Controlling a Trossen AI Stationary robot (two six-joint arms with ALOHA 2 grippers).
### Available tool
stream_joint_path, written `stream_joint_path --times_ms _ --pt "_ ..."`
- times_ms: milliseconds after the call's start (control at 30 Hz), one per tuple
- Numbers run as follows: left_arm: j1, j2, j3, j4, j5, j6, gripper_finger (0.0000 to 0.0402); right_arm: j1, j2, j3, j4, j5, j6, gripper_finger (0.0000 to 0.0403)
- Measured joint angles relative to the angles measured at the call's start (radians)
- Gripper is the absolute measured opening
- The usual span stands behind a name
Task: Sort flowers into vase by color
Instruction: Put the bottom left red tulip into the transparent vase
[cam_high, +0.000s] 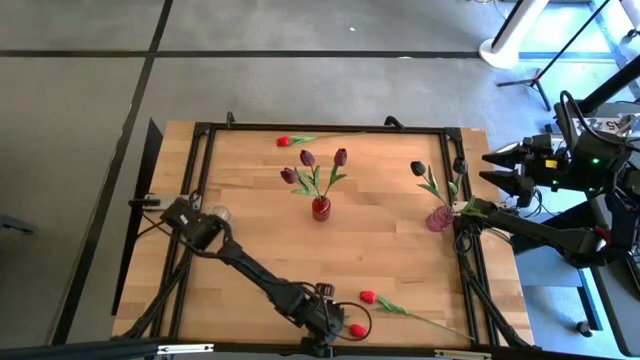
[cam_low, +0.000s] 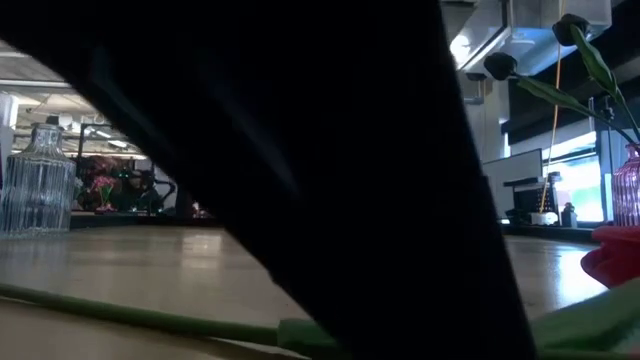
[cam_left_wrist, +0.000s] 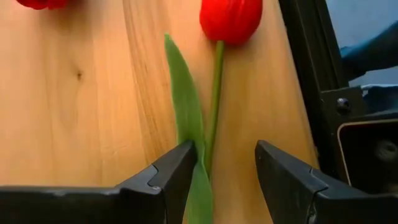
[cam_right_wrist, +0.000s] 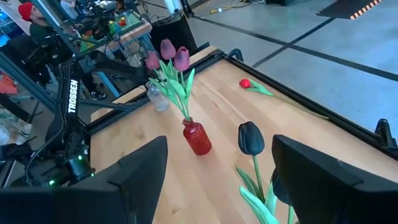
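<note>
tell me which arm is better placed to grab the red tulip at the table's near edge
Left. The left gripper is open, its fingers straddling the red tulip stem at the near edge. The right gripper is open beyond the table's right edge, near the pink vase.

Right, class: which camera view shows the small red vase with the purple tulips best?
The right wrist view: the red vase shows from the side, with its purple tulips clear. The high view sees it only from above. A dark arm blocks most of the low view; the left wrist view misses it.
</note>
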Motion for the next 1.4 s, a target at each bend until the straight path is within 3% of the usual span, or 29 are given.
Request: stream_joint_path --times_ms 400,667,800,967,1033,1167,1300,1400 --pt "0.014 -0.006 0.029 -0.034 -0.136 0.003 0.0171 0.0 0.0 0.0 -0.001 0.011 0.0 0.0289" --pt "0.028 -0.008 -0.01 0.014 -0.115 0.027 0.0162 0.0 0.0 0.0 -0.009 0.045 -0.026 0.0289" --pt "0.058 -0.015 -0.065 0.059 -0.093 -0.057 0.013 0.0 0.001 0.0 -0.009 0.046 -0.029 0.0289" --pt "0.066 -0.016 -0.071 0.06 -0.109 -0.04 0.0044 0.0 0.003 0.0 -0.008 0.046 -0.029 0.0289" --pt "0.061 -0.015 -0.051 0.039 -0.142 -0.005 0.0014 0.0 0.004 0.0 -0.008 0.046 -0.029 0.0289" --pt "0.056 -0.058 -0.02 -0.01 -0.213 0.084 0.0007 0.0 0.003 0.0 -0.007 0.045 -0.029 0.0289" --pt "0.05 -0.245 -0.013 -0.111 -0.391 0.102 0.0005 0.0 0.003 0.0 -0.004 0.038 -0.029 0.0289" --pt "0.045 -0.391 -0.009 -0.231 -0.543 0.023 0.0004 0.0 0.004 0.0 -0.001 0.027 -0.031 0.0289"
